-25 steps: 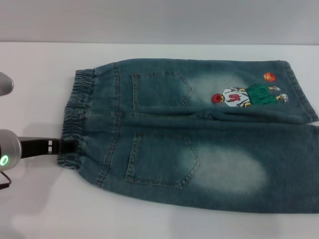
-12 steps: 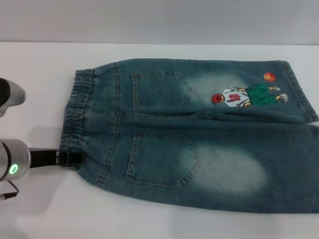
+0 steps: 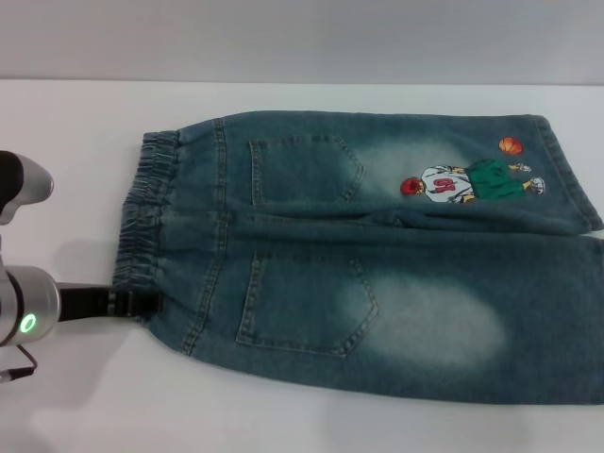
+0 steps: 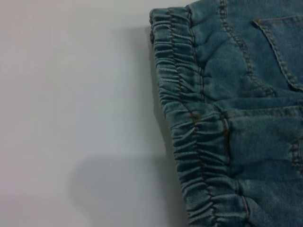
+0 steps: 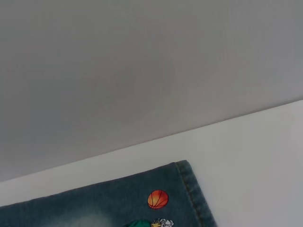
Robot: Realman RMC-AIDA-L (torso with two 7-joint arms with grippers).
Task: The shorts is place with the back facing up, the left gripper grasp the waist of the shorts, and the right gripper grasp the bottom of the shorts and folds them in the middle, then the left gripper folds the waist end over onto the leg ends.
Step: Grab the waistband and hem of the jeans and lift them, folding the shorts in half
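The blue-green denim shorts [image 3: 377,255] lie flat, back pockets up, on the white table [image 3: 66,113]. The ruffled waist of the shorts [image 3: 142,217] points to the left and also shows in the left wrist view [image 4: 189,137]. The leg ends [image 3: 571,175] point to the right, the far one bearing the cartoon print [image 3: 467,181] and orange ball [image 3: 511,145]. My left gripper [image 3: 137,304], with the green light, reaches steeply down to the near corner of the waistband and touches it. The right wrist view shows the far leg hem [image 5: 191,194] and the ball [image 5: 158,199]. The right gripper is out of view.
A grey wall [image 3: 283,38] rises behind the table's far edge. Bare white table surrounds the shorts on the left, far and near sides. The near leg runs off the right edge of the head view.
My left gripper has slid along the waistband's edge toward me and pushed in at its near corner. The shorts have hardly shifted.
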